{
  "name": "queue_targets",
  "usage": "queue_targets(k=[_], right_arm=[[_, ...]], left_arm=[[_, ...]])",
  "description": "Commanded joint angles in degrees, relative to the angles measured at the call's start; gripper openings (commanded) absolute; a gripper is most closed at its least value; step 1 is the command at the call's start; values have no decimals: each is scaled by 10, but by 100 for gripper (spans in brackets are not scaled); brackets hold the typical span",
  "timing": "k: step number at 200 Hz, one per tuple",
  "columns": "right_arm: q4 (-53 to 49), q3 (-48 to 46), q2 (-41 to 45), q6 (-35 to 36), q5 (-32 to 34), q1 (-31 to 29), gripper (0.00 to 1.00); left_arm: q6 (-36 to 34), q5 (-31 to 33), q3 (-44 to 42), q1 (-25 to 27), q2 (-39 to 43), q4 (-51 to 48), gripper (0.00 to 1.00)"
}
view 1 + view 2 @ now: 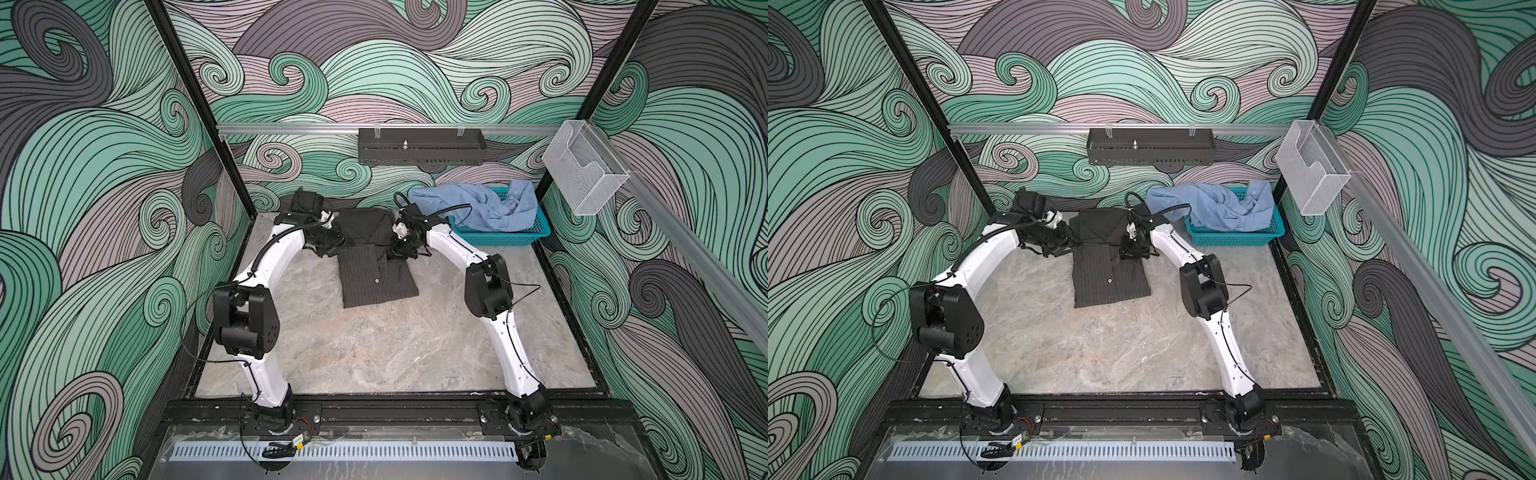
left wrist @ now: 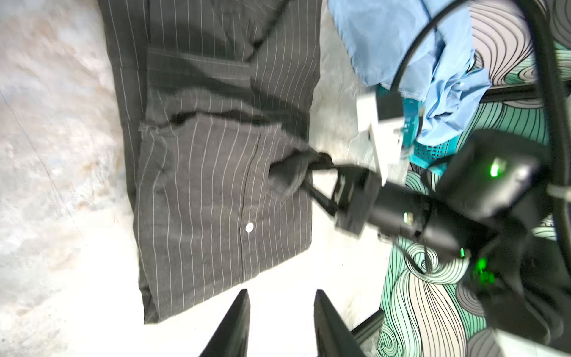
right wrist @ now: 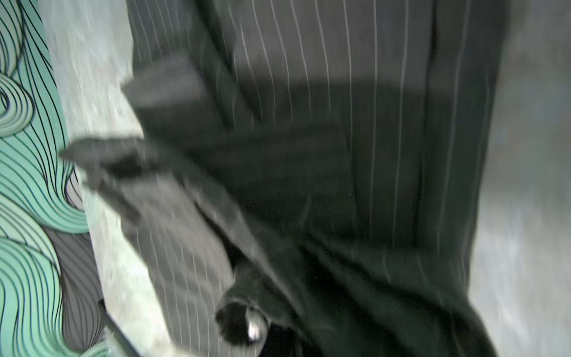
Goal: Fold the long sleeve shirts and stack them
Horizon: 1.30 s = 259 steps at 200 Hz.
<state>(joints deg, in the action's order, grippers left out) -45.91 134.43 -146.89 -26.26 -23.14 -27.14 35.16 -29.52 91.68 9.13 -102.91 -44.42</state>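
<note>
- The right gripper [image 2: 312, 173] is closed on a bunched fold at one side edge of the dark pinstriped shirt [image 2: 216, 185]. The cloth is puckered and drawn toward the fingers.
- In the right wrist view this grip is blurred. Only dark cloth gathered round the fingers can be made out.
- The left gripper [image 2: 281, 296] is seen with its jaws partly apart. Only bare table [image 1: 374, 353] shows between them, and nothing is held. The tips are placed just beside the opposite side edge of the shirt. Contact with the cloth cannot be confirmed.
- The pinch on the edge is judged to serve for drawing that side in or squaring the folded panel. The unloaded left gripper is judged to be free for a fresh hold on its own side.
- The dark pinstriped shirt is laid on the far half of the table, between the two grippers, in both top views. Its sides are turned in so that a narrow panel is formed. The button strip, with one light button showing, faces up.
- The light blue shirt [image 1: 478, 203] is heaped unfolded in the teal basket [image 1: 498, 239] at the far right corner. Part of it hangs over the rim toward the dark shirt.
- The first shirt is judged to be mid-fold. The second is not yet begun, and no stack is formed.
</note>
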Motion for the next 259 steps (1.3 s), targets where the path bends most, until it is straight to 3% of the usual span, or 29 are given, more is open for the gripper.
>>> queue_targets(k=[1,29,81,119,171,189,212,259], right_arm=[[-29,110,-67,-19,6,8,2],[-18,213,-111,-22,7,10,5],[7,134,-50,47,56,17,20],[3,153,-73,52,59,27,21],[-54,194,-126,61,41,24,20],[-95,152,-106,85,56,15,18],[-99,28,-48,103,77,-4,16],[-95,-231,89,117,100,-39,13]], left_arm=[[11,-23,-51,2,-4,19,38],[11,-31,-100,8,-1,34,40],[54,-43,-138,68,-40,102,44],[84,-30,-127,89,-110,129,40],[51,-11,-135,79,-163,70,35],[20,-2,-135,72,-152,38,40],[-25,16,-124,60,-141,-18,46],[-77,33,-141,9,-125,-69,49]])
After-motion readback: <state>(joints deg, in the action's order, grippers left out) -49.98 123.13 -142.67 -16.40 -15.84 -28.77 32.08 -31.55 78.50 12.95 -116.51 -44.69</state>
